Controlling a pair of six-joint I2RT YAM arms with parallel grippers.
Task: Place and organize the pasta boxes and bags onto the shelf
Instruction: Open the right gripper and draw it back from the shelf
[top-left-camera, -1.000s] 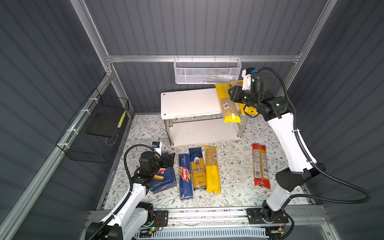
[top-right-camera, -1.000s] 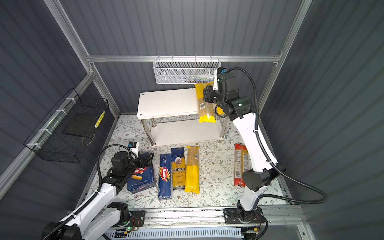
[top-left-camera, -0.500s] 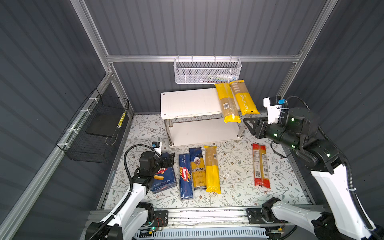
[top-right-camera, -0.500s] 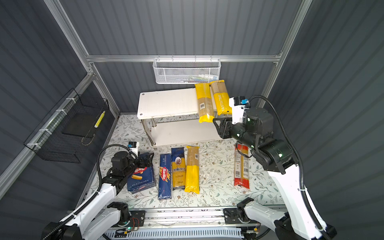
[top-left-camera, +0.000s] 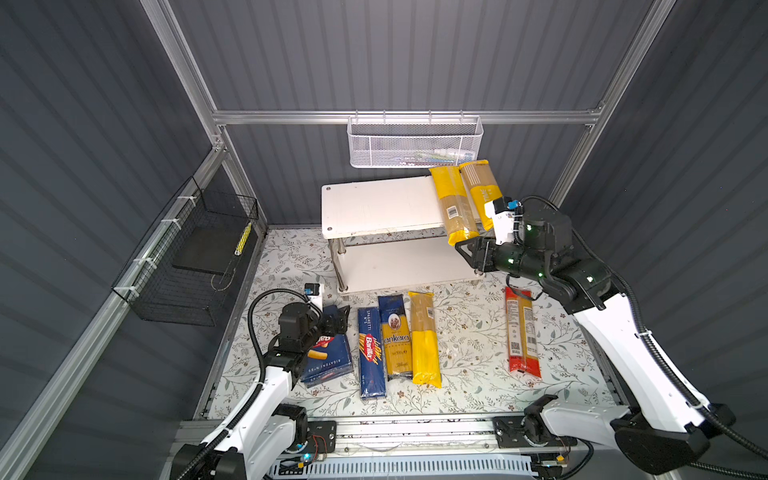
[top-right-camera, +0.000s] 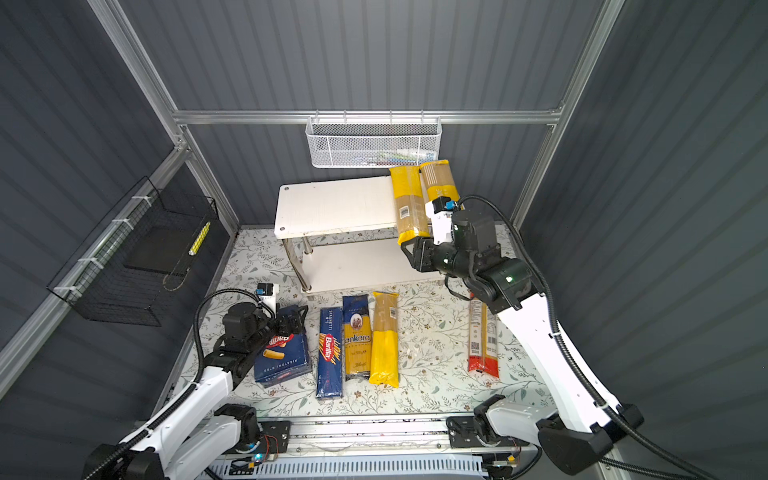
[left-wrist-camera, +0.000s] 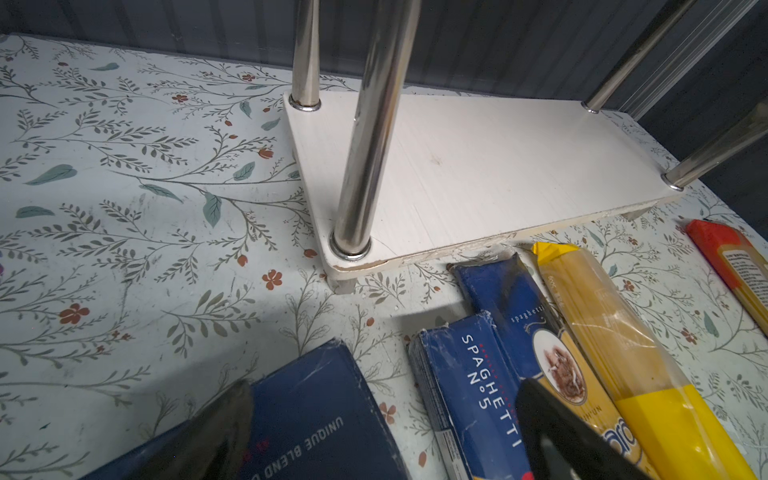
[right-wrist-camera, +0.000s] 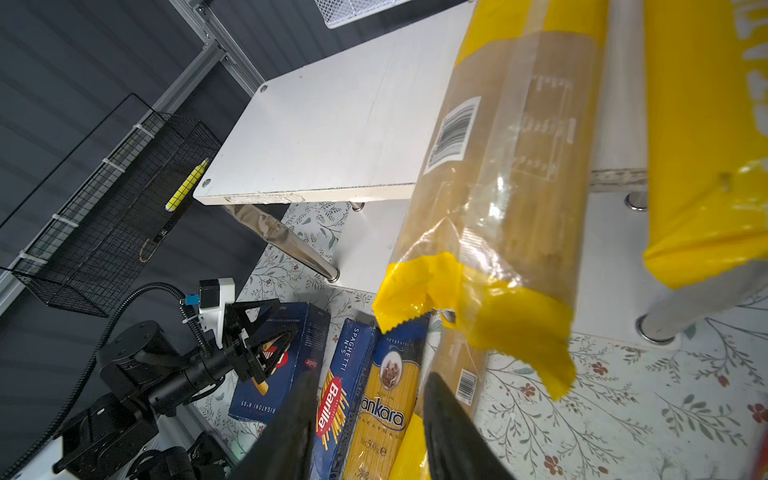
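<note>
Floral-printed surface (top-left-camera: 465, 328) carries five of the seven packs. The one nearest the right arm is the red-and-clear bag (top-left-camera: 521, 332). It lies flat and alone, well apart from the others. Its long axis runs from the front rail toward the shelf (top-left-camera: 374, 208), and its far end is partly hidden under the arm.

The right fingers (right-wrist-camera: 291, 432) hover above the surface, beyond that far end and to its left, in front of the lower tier. They point across toward the left and stand narrowly parted with nothing between them. So the bag lies below them and back toward the arm's own base. I judge the wrist would have to drop, draw back and turn so the fingers close across the bag's narrow width, not along its length.

Just above those fingers, two yellow bags (top-left-camera: 453, 203) lie side by side across the right end of the top tier, their near ends overhanging its front edge.

Further left, a row lies the same way as the red bag: a plain yellow bag (top-left-camera: 424, 340), the ankara bag (top-left-camera: 397, 336), the spaghetti box (top-left-camera: 370, 353) and the rigatoni box (top-left-camera: 328, 361). The left fingers (left-wrist-camera: 561, 436) are spread wide over the rigatoni box's far end; whether they touch it I cannot tell.
</note>
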